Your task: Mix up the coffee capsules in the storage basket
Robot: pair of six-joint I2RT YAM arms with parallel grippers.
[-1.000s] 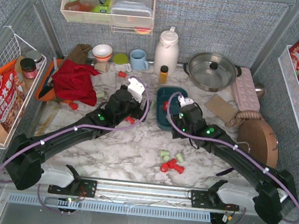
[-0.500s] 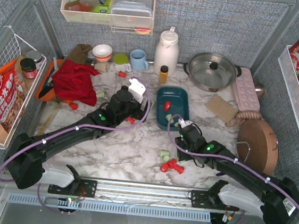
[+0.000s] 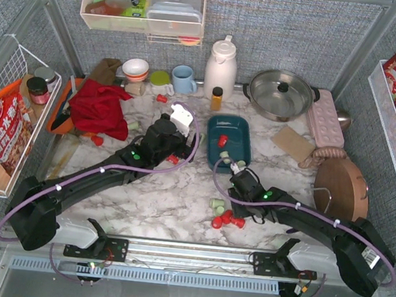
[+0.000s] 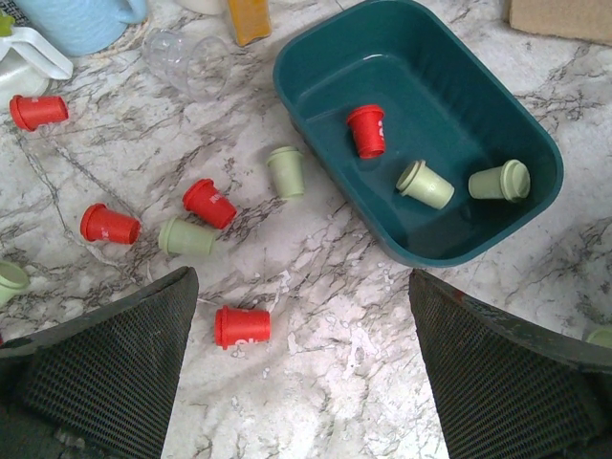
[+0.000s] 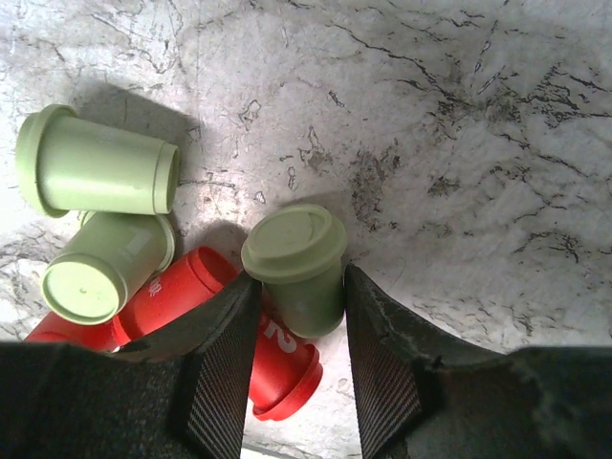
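Observation:
The dark teal storage basket sits mid-table; in the left wrist view it holds one red and two pale green capsules. My left gripper hovers open left of the basket, above a lying red capsule; more red and green capsules lie scattered beyond it. My right gripper is down at a small pile near the front, closing on an upright pale green capsule. A red capsule lies against it, and two more green ones lie to the left.
An amber bottle, white jug, blue mug and lidded pan stand behind the basket. A red cloth lies left, a round wooden board right, a wire basket on the left wall.
My right gripper has pulled back from the basket toward the front, dropped to the pile and is closing round a green capsule. The left arm has barely moved.

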